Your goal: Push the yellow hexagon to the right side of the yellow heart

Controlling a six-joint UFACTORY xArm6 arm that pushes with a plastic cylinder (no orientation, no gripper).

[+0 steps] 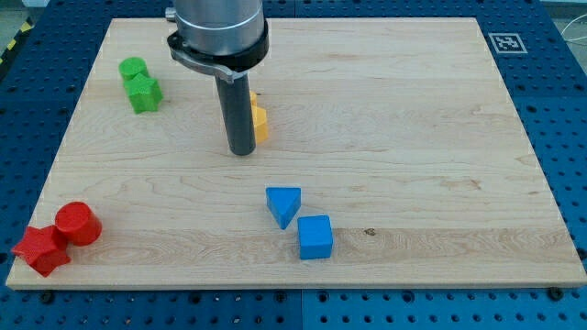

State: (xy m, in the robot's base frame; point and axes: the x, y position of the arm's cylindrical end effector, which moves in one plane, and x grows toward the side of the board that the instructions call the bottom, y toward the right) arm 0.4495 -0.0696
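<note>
My tip [241,152] rested on the wooden bench [413,137], and it serves here as the landmark for everything else. The arm carried no fingers at all, only the straight dark rod, so there was nothing to be spread or pressed together. Just to the view's right of the rod, touching it or very nearly so, a yellow block [260,123] showed as a narrow sliver; most of it was hidden behind the rod, so I could not tell whether it was the hexagon or the heart, nor whether one yellow block or two stood there. A second small patch of yellow showed just above it, at the rod's edge. Toward the view's top left of my tip, well apart, stood two green blocks touching each other: a green cylinder [133,68] and, just below it, a green star-like block [145,93]. Below my tip and slightly to the view's right lay a blue triangle [284,205], with a blue cube [315,237] just beside it, lower and further right. Far to the view's bottom left of my tip, near the bench's corner, a red cylinder [77,224] touched a red star-like block [41,249].
</note>
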